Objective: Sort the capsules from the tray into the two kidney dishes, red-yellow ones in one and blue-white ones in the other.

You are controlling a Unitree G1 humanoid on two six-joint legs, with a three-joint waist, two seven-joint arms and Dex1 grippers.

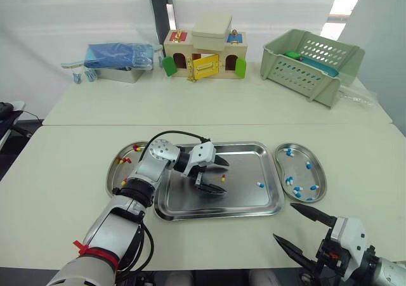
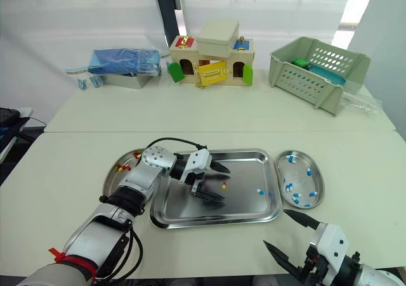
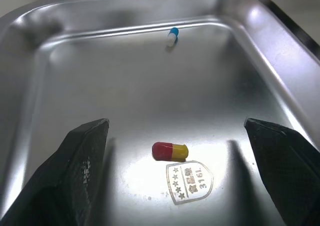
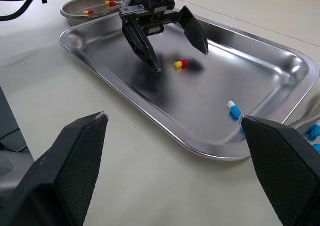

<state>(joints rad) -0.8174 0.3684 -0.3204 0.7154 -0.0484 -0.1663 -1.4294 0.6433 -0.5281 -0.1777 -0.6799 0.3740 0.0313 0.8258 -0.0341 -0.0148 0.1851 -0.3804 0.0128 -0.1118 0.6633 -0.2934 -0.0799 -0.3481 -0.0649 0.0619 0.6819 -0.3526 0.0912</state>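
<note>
Left wrist view looks down between the wide-open black fingers of the left gripper (image 1: pixel 224 176), which hangs low over the polished rectangular steel tray (image 1: pixel 254 207) with nothing held. A single small red-and-yellow capsule (image 3: pixel 170 150) lies on the tray floor right between them, close to the tray's centre. Taking that centre as the dial, with twelve pointing away from the robot, a lone blue-and-white capsule (image 1: pixel 260 184) rests toward 3 o'clock near the rim. Beyond that rim lies the steel kidney dish of blue-white capsules (image 1: pixel 320 178), and the steel kidney dish of red-yellow capsules (image 1: pixel 113 172) sits beside the tray at 9 o'clock. The right gripper (image 1: pixel 283 221) hovers above the table off the tray at about 5 o'clock, its fingers spread and empty. The main risk I see is the pinch itself. The capsule seems to lie lengthwise along the closing line, so the fingers would meet its rounded ends. On such slick metal, an off-centre squeeze could shoot it away. A descent too deep would scrape the tray and shove it, while too hard a grip might crush the shell.
</note>
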